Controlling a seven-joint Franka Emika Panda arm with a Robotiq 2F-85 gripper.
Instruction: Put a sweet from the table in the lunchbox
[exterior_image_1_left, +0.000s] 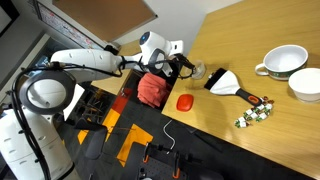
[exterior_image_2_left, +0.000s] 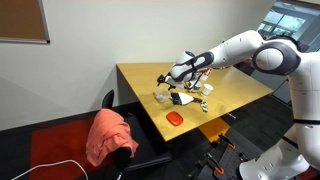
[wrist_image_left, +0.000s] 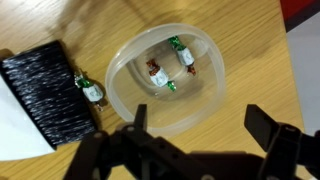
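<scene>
The lunchbox (wrist_image_left: 165, 75) is a translucent rounded tub on the wooden table, seen from above in the wrist view. Inside it lie two small whitish sweets, each with one green end (wrist_image_left: 182, 52) and one reddish-brown end. Another small green-and-white sweet (wrist_image_left: 92, 90) lies on the table between the tub and a black brush (wrist_image_left: 45, 95). My gripper (wrist_image_left: 205, 125) is open and empty, just above the tub's near rim. In both exterior views the gripper (exterior_image_1_left: 186, 66) (exterior_image_2_left: 170, 78) hangs over the lunchbox (exterior_image_1_left: 197, 72) near the table's edge.
A flat red oval object (exterior_image_1_left: 184, 101) lies near the table edge. The brush with its white pan (exterior_image_1_left: 225, 83) is beside the tub. Two white bowls (exterior_image_1_left: 285, 62) and a bunch of wrapped sweets (exterior_image_1_left: 255, 112) lie further along. A chair with a red cloth (exterior_image_1_left: 152, 88) stands by the table.
</scene>
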